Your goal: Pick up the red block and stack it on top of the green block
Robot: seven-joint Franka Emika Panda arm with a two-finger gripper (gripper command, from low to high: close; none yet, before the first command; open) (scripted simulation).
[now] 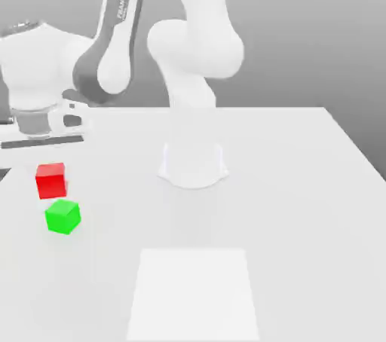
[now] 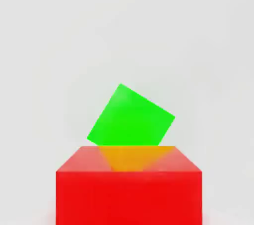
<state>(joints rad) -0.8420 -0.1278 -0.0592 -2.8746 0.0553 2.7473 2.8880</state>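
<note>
- Red block (image 1: 50,180): you see a small, plain, bright red cube, matte and unmarked, held up above the white table (image 1: 301,182) at about 9 o'clock from the arm's base (image 1: 193,167) in the exterior view, near the table's edge on the exterior view's left.
- Green block (image 1: 62,216): you see a bright green cube of about the same size, equally plain, lying at roughly 5 o'clock from the red one and lower than it. The two look close to touching, but the red one is held higher. The green cube is turned at an angle to the red one.
- Hand view: the red block (image 2: 129,189) shows a broad top face and a narrower side face. On that side face sits an orange-yellow patch, right below the green block (image 2: 131,116). The green block appears as a tilted square just beyond the red one.
- Gripper: the arm's hand (image 1: 45,118) hangs above the table at about 12 o'clock from the red block in the exterior view, holding it. The pincer is closed on the block.
- Pale square patch (image 1: 194,291): it lies on the table at about 6 o'clock from the base, well apart from both cubes.
</note>
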